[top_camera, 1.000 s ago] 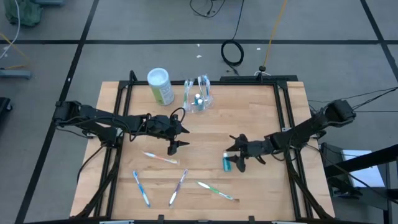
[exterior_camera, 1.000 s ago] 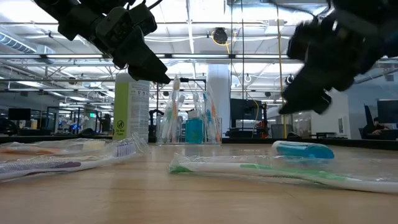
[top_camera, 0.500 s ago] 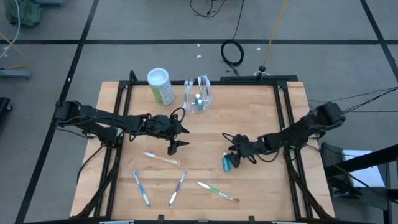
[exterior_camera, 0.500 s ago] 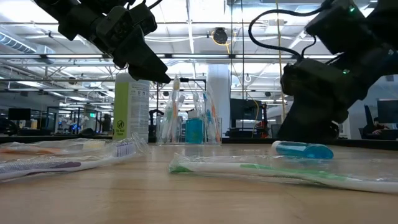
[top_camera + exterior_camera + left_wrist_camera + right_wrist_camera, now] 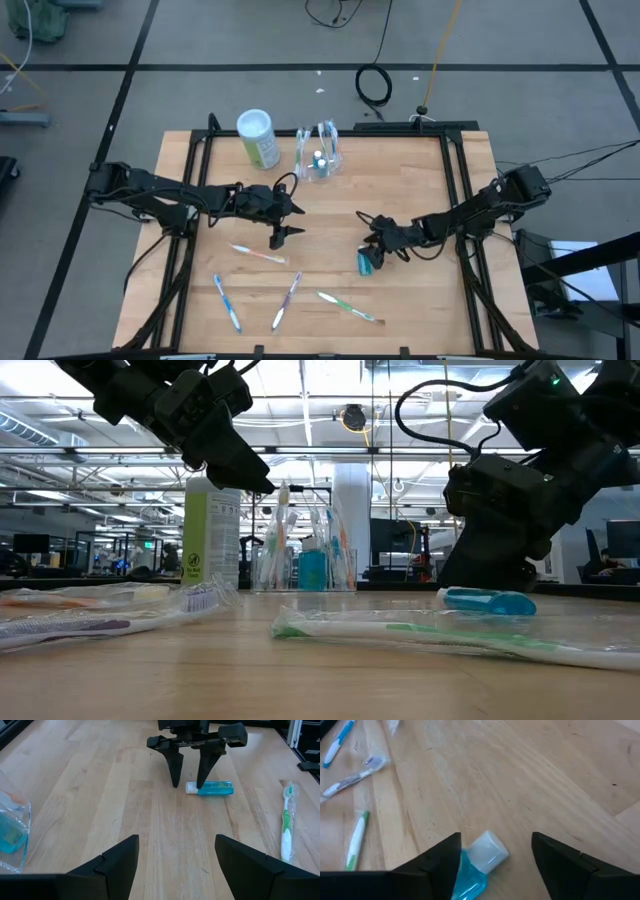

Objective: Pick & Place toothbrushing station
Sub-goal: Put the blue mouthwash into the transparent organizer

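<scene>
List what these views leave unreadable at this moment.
- Toothbrushing station: high view too small to count compartments; cut off by the edge in the left wrist view.
- Blue tube: lower end cut off in the right wrist view.
- Right gripper: fingertips behind the tube in the low view.

I am working over a wooden table (image 5: 330,210) on grey floor (image 5: 200,40) crossed by dark lines; a coiled black cable (image 5: 374,86) is lying behind. Ceiling lights (image 5: 300,405) are shining beyond.
</scene>
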